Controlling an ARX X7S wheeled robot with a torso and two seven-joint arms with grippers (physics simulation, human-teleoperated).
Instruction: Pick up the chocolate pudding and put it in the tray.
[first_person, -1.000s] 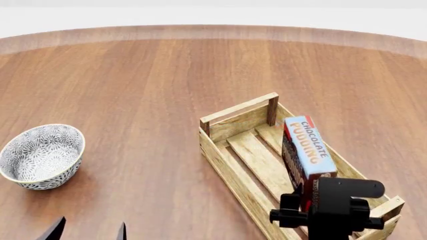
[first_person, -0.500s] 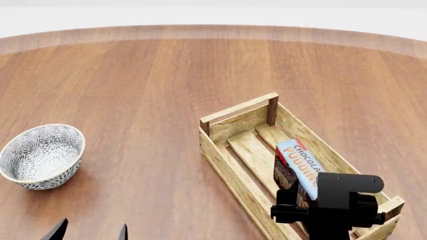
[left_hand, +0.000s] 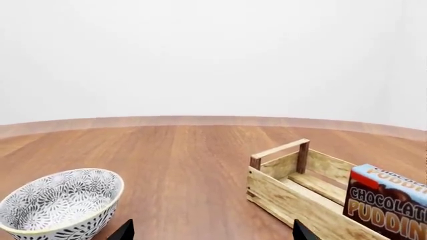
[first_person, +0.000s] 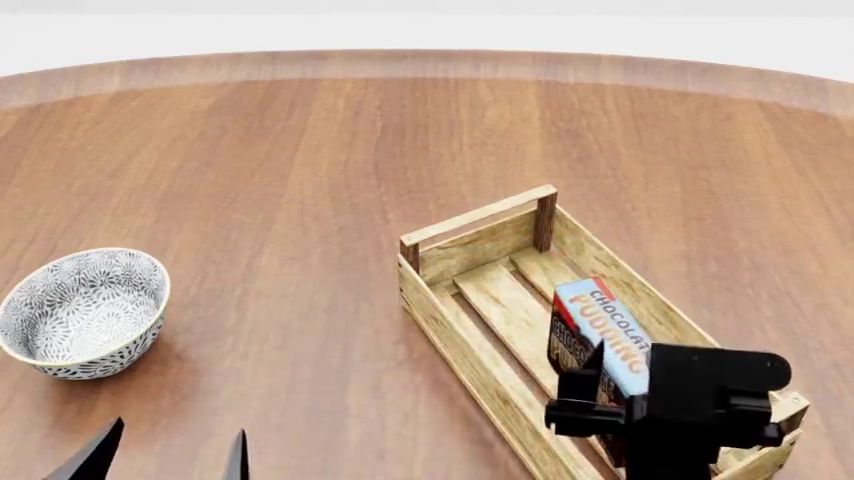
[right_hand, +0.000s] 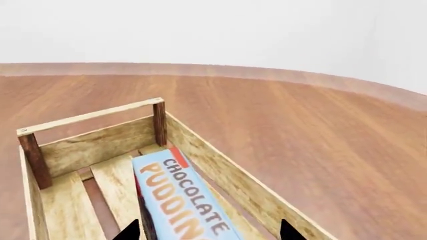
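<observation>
Pudding (first_person: 603, 326) in tray (first_person: 461, 332); bowl (first_person: 83, 311) well left.

patterned bowl (left_hand: 60, 205) near tray (left_hand: 293, 192) holding chocolate pudding (left_hand: 385, 202).

The only readable text stands on the chocolate pudding (right_hand: 180, 202), a carton lying in the tray (right_hand: 220, 170). Its light-blue top carries orange block lettering, "CHOCOLATE PUDDING", in two lines running along the carton's length. In the left wrist view a dark brown side (left_hand: 387, 210) shows "CHOCOLAT" and "PUDDIN", cut by the frame edge. From the head view only "CHOCOLAT" and part of "PUDDING" can be made out (first_person: 607, 335).
</observation>
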